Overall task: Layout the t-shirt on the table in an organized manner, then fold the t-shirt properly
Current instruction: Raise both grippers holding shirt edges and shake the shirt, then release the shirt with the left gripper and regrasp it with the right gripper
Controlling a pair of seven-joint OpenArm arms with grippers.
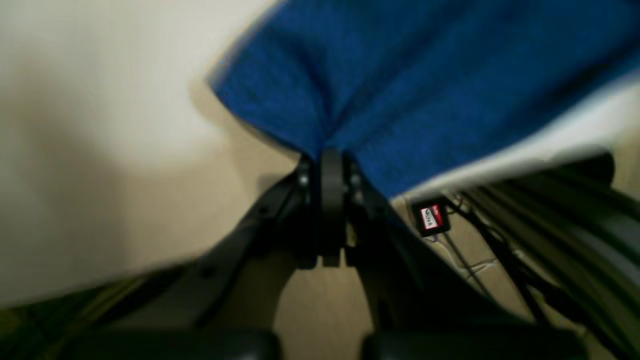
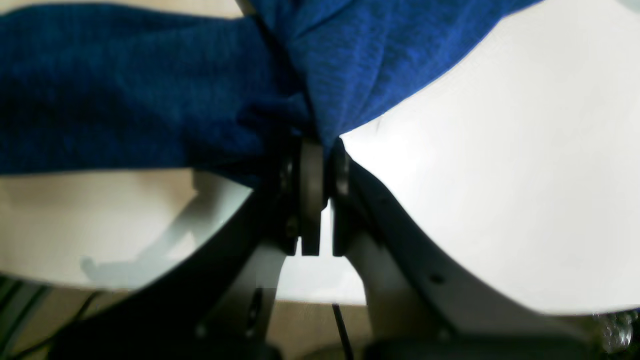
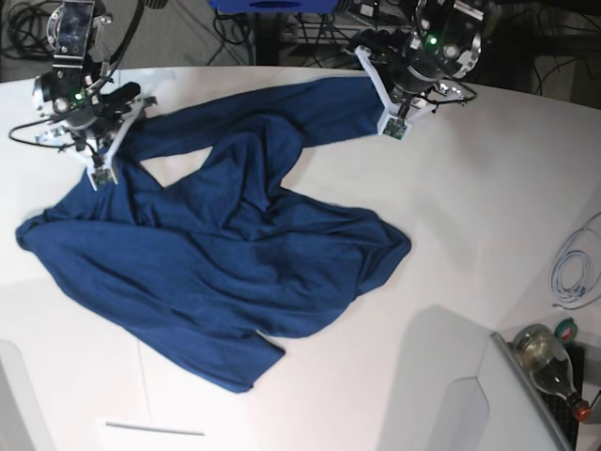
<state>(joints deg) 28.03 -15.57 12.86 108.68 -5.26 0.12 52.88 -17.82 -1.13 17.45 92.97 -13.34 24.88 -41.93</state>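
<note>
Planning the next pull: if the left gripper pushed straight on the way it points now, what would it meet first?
The left gripper is already shut on the edge of the dark navy blue fabric t-shirt, so it would push into that cloth first, probably bunching it over the smooth white table.

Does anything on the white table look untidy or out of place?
Yes. The dark navy blue fabric t-shirt lies crumpled and twisted on the white table, folded over itself with an open gap near the right gripper.

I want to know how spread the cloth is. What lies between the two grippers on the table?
In the base view, the t-shirt spans from the left gripper to the right gripper, each shut on it, bunched and creased on the table.
</note>
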